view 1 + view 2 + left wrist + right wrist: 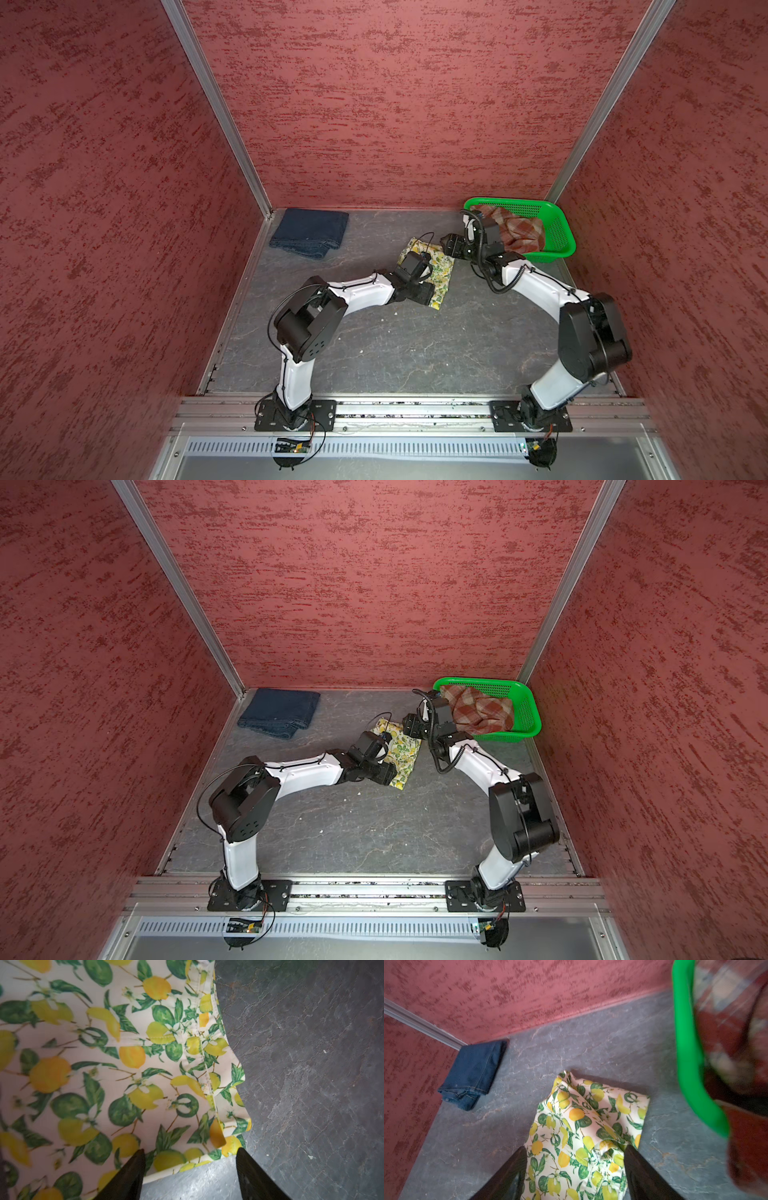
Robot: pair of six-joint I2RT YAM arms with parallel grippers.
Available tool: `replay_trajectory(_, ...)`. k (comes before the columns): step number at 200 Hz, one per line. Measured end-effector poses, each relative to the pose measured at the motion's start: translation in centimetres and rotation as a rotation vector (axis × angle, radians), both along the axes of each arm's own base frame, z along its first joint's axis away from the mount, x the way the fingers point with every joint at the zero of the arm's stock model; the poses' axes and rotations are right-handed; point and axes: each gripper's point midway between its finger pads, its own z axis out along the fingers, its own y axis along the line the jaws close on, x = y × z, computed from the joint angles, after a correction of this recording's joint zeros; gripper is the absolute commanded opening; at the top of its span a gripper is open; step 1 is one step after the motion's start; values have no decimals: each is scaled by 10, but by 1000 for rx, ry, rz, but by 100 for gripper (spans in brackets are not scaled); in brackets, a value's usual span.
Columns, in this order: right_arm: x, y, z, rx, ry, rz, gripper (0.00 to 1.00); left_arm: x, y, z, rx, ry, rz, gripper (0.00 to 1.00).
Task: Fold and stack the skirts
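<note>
The denim skirt (309,232) is lying folded far left, the plaid skirt (519,232) is sitting in the green basket (559,239) far right, and the folded lemon-print skirt (583,1126) is lying mid-table, seemingly awaiting regrasping for stacking, beneath the left gripper (190,1150) and right gripper (576,1147), both gaping wide and empty.

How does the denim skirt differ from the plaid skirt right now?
The denim skirt lies folded flat on the table; the plaid skirt sits crumpled in the green basket. The denim skirt is plain dark blue, the plaid skirt rust-red and cream checked. Both sit by the back wall.
</note>
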Motion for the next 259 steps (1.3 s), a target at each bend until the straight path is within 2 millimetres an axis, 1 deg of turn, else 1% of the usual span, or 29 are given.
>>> replay_trajectory(20,-4,-15,24,4,-41,-58,76,6,-9,-11,16,-1,-19,64)
replay_trajectory(32,-6,-24,31,2,-50,-85,76,8,-11,-17,26,-2,-24,63)
replay_trajectory(43,-7,-30,35,-3,-54,-106,76,7,-7,-23,37,9,-23,61)
replay_trajectory(61,-9,-37,32,-13,-46,-125,77,4,0,-26,30,6,-20,54)
replay_trajectory(94,-18,-41,12,-34,3,-127,77,-11,30,-29,15,21,6,53)
replay_trajectory(121,-21,-37,8,-43,14,-114,78,-20,55,-29,2,31,45,53)
replay_trajectory(145,-23,-28,3,-49,23,-91,81,-25,78,-29,-11,47,86,52)
replay_trajectory(160,-25,-16,-6,-48,44,-63,86,-30,90,-28,-23,58,107,53)
replay_trajectory(167,-26,-9,-11,-44,56,-49,91,-32,95,-28,-28,64,117,53)
replay_trajectory(178,-30,1,-22,-30,77,-29,98,-37,101,-27,-33,68,125,58)
replay_trajectory(188,-35,9,-35,-15,103,-12,99,-46,104,-24,-45,66,117,63)
replay_trajectory(198,-43,16,-49,0,140,3,99,-57,104,-19,-59,57,101,64)
replay_trajectory(208,-51,24,-64,8,179,17,99,-66,102,-9,-82,36,80,64)
replay_trajectory(220,-57,33,-75,15,209,27,99,-71,97,8,-121,-5,54,66)
replay_trajectory(241,-63,49,-83,35,226,46,99,-71,89,40,-199,-90,27,67)
replay_trajectory(259,-66,61,-86,52,225,60,99,-66,87,60,-241,-151,31,69)
